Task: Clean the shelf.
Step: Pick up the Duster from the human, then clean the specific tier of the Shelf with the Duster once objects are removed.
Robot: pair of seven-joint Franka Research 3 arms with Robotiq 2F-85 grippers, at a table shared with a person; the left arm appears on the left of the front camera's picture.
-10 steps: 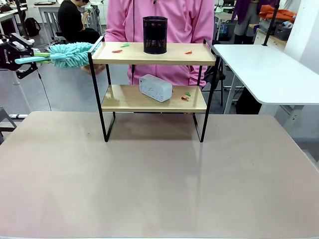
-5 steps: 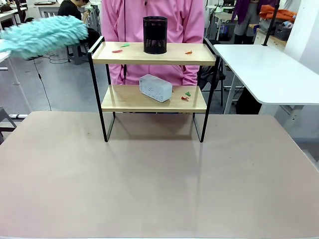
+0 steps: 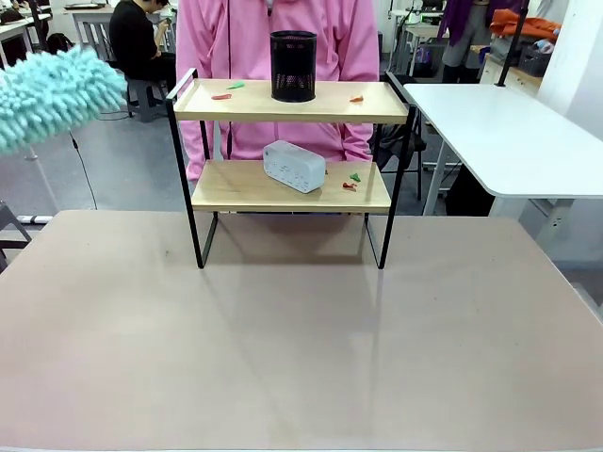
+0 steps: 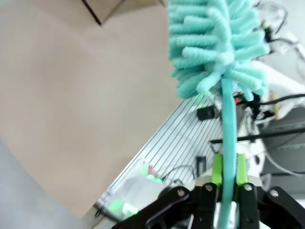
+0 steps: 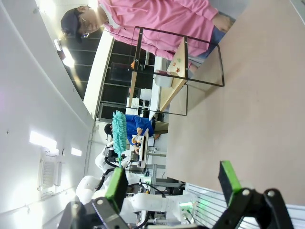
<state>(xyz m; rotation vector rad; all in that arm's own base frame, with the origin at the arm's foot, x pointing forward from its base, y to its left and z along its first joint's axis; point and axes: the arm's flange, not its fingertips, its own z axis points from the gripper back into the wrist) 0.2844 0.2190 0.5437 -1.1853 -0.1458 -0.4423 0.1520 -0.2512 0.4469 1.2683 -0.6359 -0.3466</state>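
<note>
The left end effector (image 4: 228,169) is clamped on the thin teal handle of a fluffy teal duster (image 4: 219,43), its 2 green pads (image 4: 217,168) pressed against the handle from either side. The duster head stands straight out ahead of the fingers, over the edge of the tan surface (image 4: 71,95). Far beyond it, to the upper left in the left wrist view, 1 black leg of the shelf (image 4: 93,12) stands on that surface.

The right end effector (image 5: 172,181) has its fingers spread wide apart with nothing between them. Well ahead of it, across the surface, the shelf stands upright on its 4 legs, and behind the shelf stands a person (image 3: 217,38) in a pink top.

In the front view the shelf's 2 boards both carry things. On the top board a black mesh cup (image 3: 293,66) stands upright near the middle. What it holds cannot be told from here, as its rim sits too high to look over. Beside the cup, toward the duster's side, lie a red scrap (image 3: 221,96) and a green scrap (image 3: 236,85), and on the cup's other side lies an orange scrap (image 3: 356,99). On the lower board a white box (image 3: 294,166) lies slightly askew, with 2 more small scraps (image 3: 350,182), 1 green and 1 red, close by near the board's end.
</note>
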